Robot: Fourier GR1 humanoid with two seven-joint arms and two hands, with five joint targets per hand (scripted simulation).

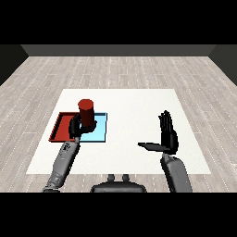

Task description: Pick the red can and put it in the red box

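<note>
At your far left the flat red tray (59, 127) lies on the white table (139, 104), its right edge meeting the light blue tray (99, 133). You see the left hand (78, 127), black fingers curled round the upright red cylindrical can (86, 111), holding it over the seam between the two trays. To the right the tabletop is bare right out to its far and right edges. There the right hand (168, 134) stands upright, fingers straight, thumb out to the left, holding nothing.
</note>
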